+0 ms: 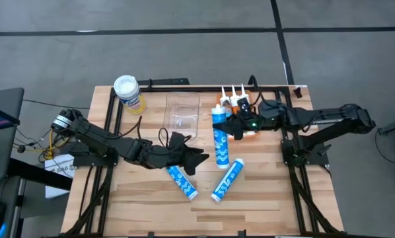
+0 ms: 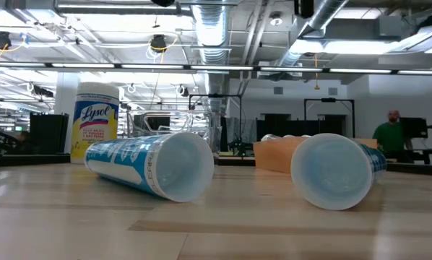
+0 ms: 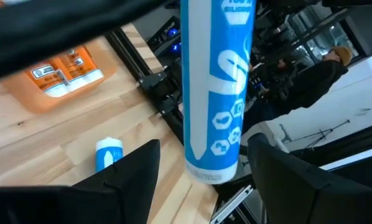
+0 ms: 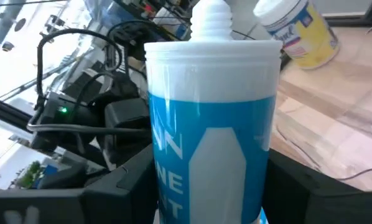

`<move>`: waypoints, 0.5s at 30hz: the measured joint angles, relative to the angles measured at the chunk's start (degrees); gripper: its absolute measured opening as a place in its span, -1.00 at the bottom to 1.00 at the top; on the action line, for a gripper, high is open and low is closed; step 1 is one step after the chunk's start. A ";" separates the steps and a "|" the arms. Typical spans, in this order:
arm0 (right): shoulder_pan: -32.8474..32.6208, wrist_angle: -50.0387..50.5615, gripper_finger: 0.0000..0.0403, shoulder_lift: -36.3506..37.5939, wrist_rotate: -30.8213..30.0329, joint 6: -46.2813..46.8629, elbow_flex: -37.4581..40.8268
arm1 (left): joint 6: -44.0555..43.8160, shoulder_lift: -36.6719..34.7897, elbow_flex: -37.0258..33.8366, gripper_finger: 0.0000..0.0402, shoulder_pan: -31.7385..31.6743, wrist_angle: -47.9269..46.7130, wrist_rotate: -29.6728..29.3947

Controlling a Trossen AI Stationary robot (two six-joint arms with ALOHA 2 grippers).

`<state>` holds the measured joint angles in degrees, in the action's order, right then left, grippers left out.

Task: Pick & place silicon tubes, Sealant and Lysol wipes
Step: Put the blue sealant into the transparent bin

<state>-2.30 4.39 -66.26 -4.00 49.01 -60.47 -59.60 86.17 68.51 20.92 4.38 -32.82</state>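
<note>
My right gripper reaches in from the table's right and is shut on a blue-and-white silicone tube at mid-table. My left gripper is open just left of that tube's near end. In the left wrist view its fingers stand on either side of the tube's flat end without touching. Two more blue tubes lie on their sides near the front. The Lysol wipes stand upright at the far left. An orange holder with sealant tubes in it sits at the far edge. My right gripper pinches the tube's body between its two fingers, about a third of the way down from the nozzle end. The fingers come roughly level from the table's right and lie across the tube. The tube lies about level, nozzle toward the far edge, and seems lifted off the table.
A clear plastic bin stands between the wipes and the held tube. In the low view the two lying tubes fill the foreground and the wipes stand behind them. A person is in the room beyond.
</note>
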 joint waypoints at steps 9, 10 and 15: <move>2.38 -7.73 0.01 -2.51 5.21 2.12 -0.03 | 0.02 0.07 -0.02 0.18 -1.87 2.64 0.58; 2.49 -8.71 0.01 -3.09 5.69 2.68 -0.02 | 0.03 0.07 0.00 0.18 -2.14 3.05 0.97; 2.51 -10.87 0.01 -4.11 6.20 3.22 0.00 | 1.42 0.07 0.00 0.18 -2.94 3.51 1.44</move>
<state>0.21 -6.47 -70.37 2.20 52.23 -60.47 -58.18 86.24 68.51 17.98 7.89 -31.37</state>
